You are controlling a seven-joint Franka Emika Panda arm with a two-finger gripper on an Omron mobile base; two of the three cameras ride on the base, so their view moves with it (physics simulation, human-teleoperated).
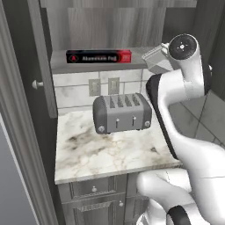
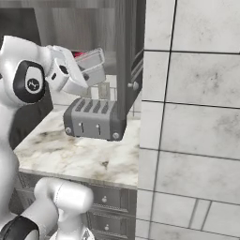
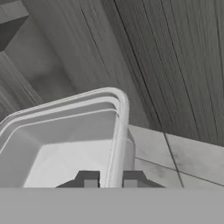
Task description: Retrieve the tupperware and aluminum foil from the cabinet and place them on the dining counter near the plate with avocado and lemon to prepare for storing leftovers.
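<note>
Tupperware (image 3: 65,140) pinched by its rim, lifted at the open cabinet (image 1: 44,83).

Translucent grey-white, shallow, rectangular with rounded corners; rim caught between two dark fingertips (image 3: 89,178) of the gripper (image 3: 111,179), tilted near the shelf's right end. One aluminum foil (image 1: 99,56) box, long, black with red ends, lying on the shelf at 9 o'clock from it. Dark wood-grain back wall behind. One four-slot grey toaster (image 1: 122,113) at 6 o'clock on the veined marble counter (image 1: 96,154); probably two outlets (image 1: 104,86) on the backsplash. White arm (image 1: 184,110) covering part of the container.

L/R base: behind arm, share toaster (image 1: 122,113) | hand: close on tupperware (image 3: 65,135)
</note>
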